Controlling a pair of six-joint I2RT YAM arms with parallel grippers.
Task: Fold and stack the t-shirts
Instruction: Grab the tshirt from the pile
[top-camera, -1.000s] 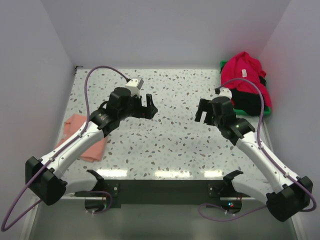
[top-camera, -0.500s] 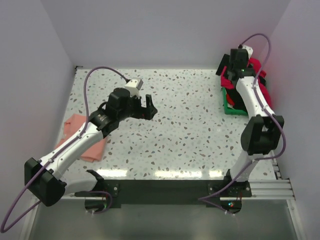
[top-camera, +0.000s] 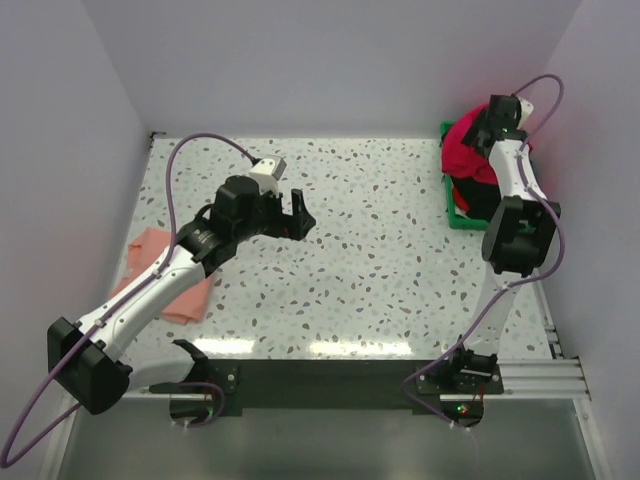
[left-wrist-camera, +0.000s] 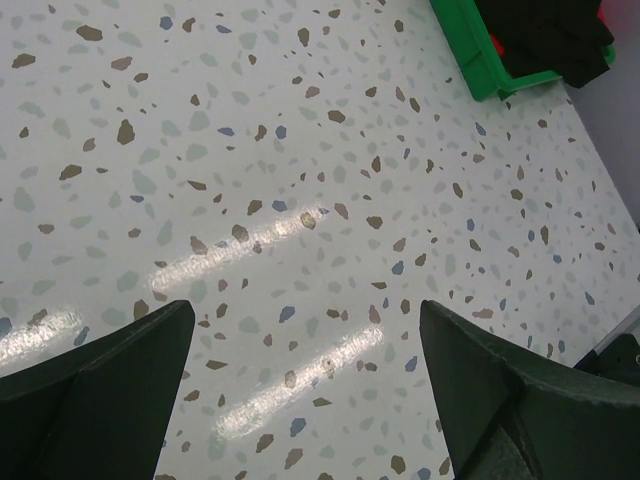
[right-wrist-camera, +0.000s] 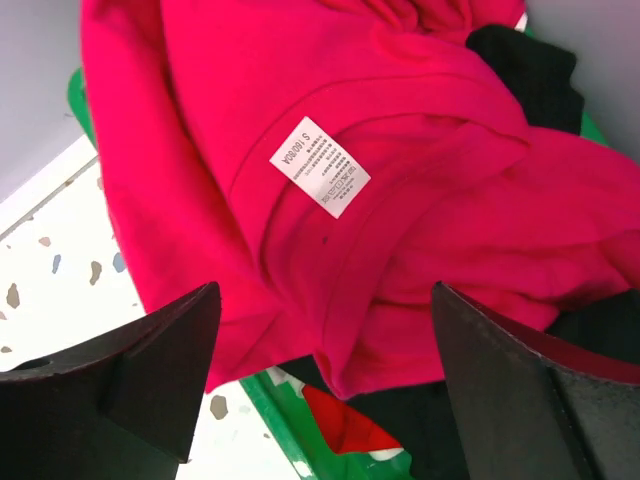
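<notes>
Speckled table: green bin at far right holds the crimson t-shirt; pink t-shirt lies far left. Directly over the crimson heap hovers the right gripper, jaws spread; left gripper, open too, mid-table. Neck label sits centred between the right jaws.

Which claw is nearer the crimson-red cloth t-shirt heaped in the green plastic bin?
Right. The right claw hangs open just above the crimson-red t-shirt; the left claw is over the speckled table, far to its left.
</notes>
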